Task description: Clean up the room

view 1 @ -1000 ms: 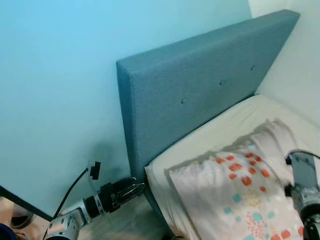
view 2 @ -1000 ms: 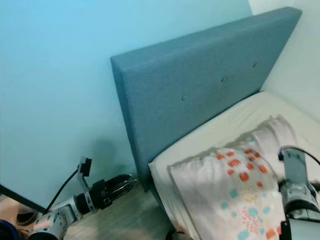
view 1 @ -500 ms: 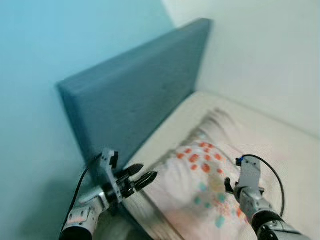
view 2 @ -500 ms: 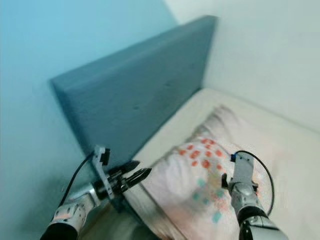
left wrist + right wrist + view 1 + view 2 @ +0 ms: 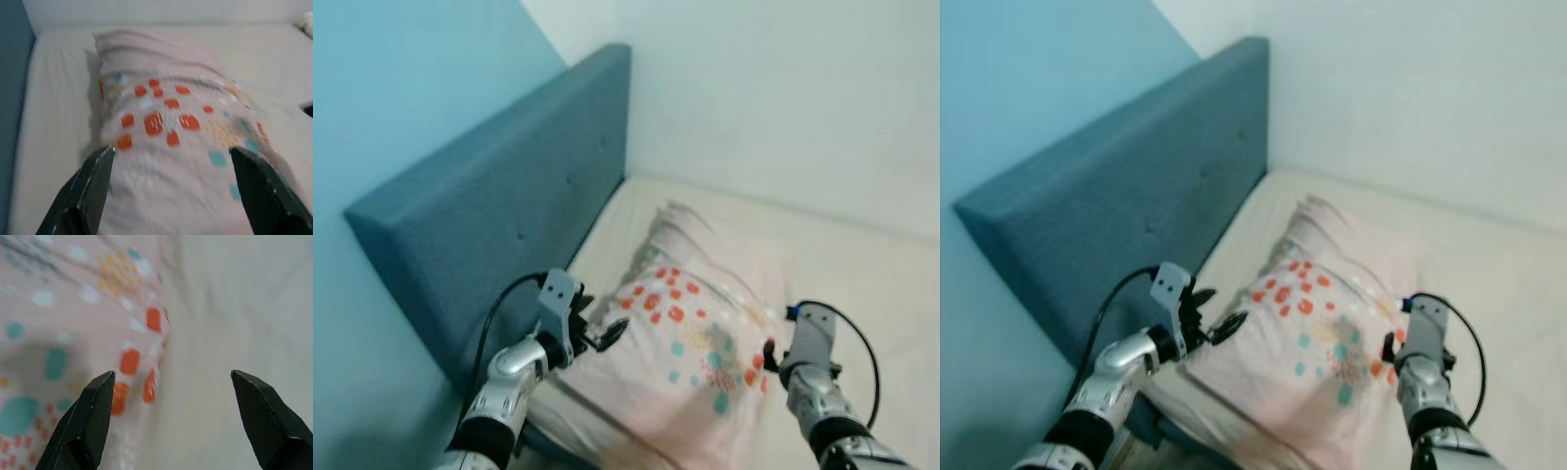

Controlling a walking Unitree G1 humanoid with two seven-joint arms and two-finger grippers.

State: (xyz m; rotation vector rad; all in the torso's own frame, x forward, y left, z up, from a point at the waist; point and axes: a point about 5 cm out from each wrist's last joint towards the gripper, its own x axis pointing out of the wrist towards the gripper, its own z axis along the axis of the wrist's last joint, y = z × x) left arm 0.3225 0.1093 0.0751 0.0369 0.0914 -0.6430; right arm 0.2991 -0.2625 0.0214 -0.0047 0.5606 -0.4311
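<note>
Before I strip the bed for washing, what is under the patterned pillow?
The patterned pillow lies on the cream bed sheet, near the blue headboard. Both open grippers, left and right, flank it. Anything beneath the pillow is covered.

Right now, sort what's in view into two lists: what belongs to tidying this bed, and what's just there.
Job in hand:
- pale pink pillow with orange and teal patches
- left end effector, open at the pillow's near-left edge
- right end effector, open at the pillow's right edge

Just there:
- cream mattress sheet
- blue-grey upholstered headboard
- light blue wall
- white wall
</note>
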